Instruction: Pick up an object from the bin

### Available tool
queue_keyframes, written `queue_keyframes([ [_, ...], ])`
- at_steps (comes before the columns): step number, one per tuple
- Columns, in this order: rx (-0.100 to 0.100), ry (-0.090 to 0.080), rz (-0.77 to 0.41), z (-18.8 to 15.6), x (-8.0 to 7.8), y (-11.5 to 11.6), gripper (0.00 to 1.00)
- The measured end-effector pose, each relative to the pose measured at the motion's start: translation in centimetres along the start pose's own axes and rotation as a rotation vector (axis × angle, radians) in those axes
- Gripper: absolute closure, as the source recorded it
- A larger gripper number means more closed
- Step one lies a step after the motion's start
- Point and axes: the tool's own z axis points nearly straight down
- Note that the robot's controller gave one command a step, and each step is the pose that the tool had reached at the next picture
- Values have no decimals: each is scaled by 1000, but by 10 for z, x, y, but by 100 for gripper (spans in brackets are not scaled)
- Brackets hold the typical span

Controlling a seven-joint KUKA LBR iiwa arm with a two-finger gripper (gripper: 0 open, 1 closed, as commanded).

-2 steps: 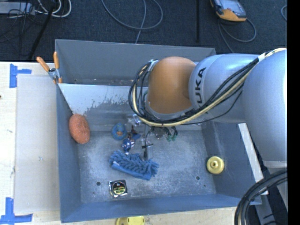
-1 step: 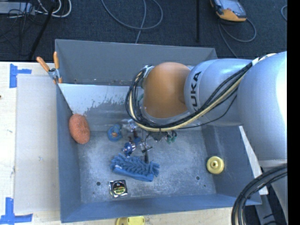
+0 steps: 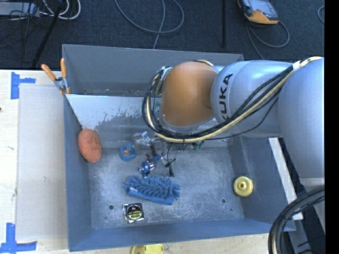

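Note:
My gripper [image 3: 161, 160] hangs below the arm's orange cover, over the middle of the bin, mostly hidden by that cover. A small blue and white piece [image 3: 146, 167] lies just to its left, touching or nearly touching it. Just below lies a blue bristly brush [image 3: 151, 189], flat on the bin floor. A small blue round cap [image 3: 126, 152] sits to the left of the gripper, apart from it. A small silvery piece [image 3: 142, 138] shows at the cover's lower left edge.
An orange oval sponge-like lump [image 3: 90, 145] rests against the left wall. A small black and yellow tape measure [image 3: 133, 211] lies near the front wall. A yellow round knob [image 3: 243, 186] sits at the right. The arm covers the bin's back right.

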Motion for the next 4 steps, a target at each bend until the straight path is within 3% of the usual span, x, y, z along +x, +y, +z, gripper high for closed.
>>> queue_keyframes([
  [1, 0, -2, 225, 15, 8, 1, 0],
  [2, 1, -6, -464, 23, 61, -38, 100],
  [4, 1, -3, -461, 23, 64, -39, 100],
])
